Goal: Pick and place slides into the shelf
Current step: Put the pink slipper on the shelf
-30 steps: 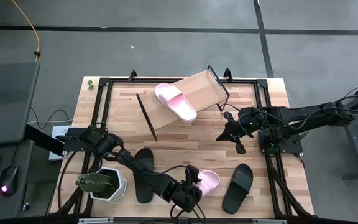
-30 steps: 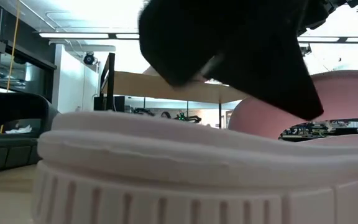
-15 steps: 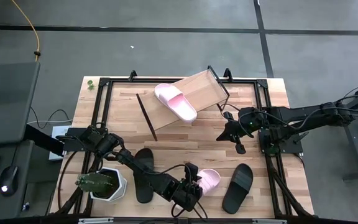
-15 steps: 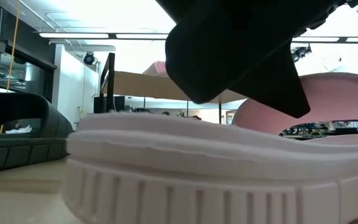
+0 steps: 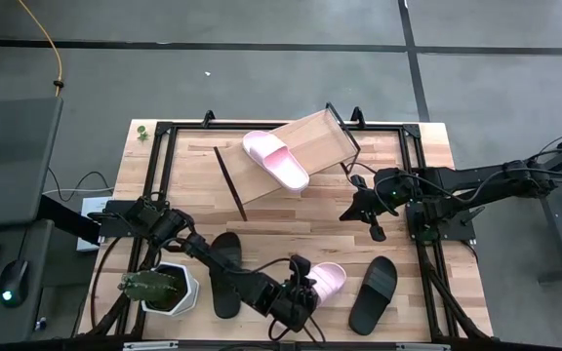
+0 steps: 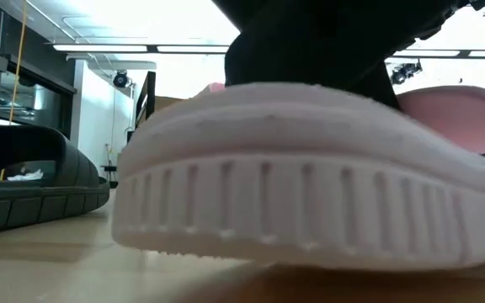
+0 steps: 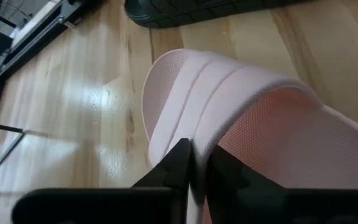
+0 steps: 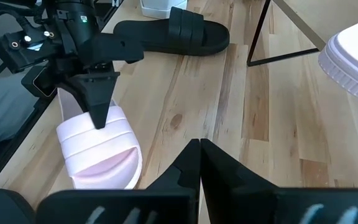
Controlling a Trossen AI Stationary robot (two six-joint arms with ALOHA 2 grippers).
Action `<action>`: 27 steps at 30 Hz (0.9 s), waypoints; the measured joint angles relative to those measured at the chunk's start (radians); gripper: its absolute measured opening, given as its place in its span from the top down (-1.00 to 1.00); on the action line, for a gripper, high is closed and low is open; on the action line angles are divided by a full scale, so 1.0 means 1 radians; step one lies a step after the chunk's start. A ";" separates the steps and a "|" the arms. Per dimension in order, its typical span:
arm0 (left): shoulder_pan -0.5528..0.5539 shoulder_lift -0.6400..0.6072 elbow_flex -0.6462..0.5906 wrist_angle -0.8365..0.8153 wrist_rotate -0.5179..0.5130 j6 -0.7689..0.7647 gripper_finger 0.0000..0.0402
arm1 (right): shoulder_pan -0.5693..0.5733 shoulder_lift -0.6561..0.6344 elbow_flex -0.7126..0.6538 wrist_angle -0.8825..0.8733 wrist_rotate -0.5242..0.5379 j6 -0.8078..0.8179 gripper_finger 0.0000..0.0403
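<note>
1. Left gripper [image 5: 305, 283] is pinched on the pink sandal [image 5: 326, 282] near the table's [image 5: 291, 219] front edge.
2. Lift level, clearing both black sandals.
3. Right gripper [image 5: 372, 226], closed and empty, hovers beside the shelf [image 5: 320, 141].

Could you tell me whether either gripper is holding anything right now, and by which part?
The left gripper is shut on the pink slide by its strap; the right gripper holds nothing.

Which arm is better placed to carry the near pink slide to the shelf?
Left. The left gripper is already shut on the strap of the pink slide at the table's near edge. The right gripper hangs shut and empty over bare tabletop, nearer the shelf, holding nothing.
</note>
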 joint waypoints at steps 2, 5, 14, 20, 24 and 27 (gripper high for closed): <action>0.000 0.000 0.000 -0.001 -0.014 0.000 0.94 | 0.000 0.000 0.000 0.000 0.000 0.000 1.00; 0.000 0.000 0.000 -0.003 -0.045 -0.001 0.96 | 0.000 0.000 0.000 0.000 0.000 0.000 1.00; 0.000 0.000 0.038 -0.085 -0.149 0.028 0.96 | 0.000 0.000 0.000 0.000 0.008 -0.006 1.00; 0.000 -0.001 0.127 -0.263 -0.265 -0.020 0.98 | 0.000 0.000 0.000 -0.007 0.051 -0.010 1.00; 0.000 -0.001 0.199 -0.385 -0.320 -0.067 0.96 | 0.000 0.000 0.000 -0.019 0.105 -0.010 1.00; 0.000 -0.001 0.235 -0.459 -0.349 -0.095 0.97 | 0.000 0.000 0.000 -0.030 0.139 -0.009 1.00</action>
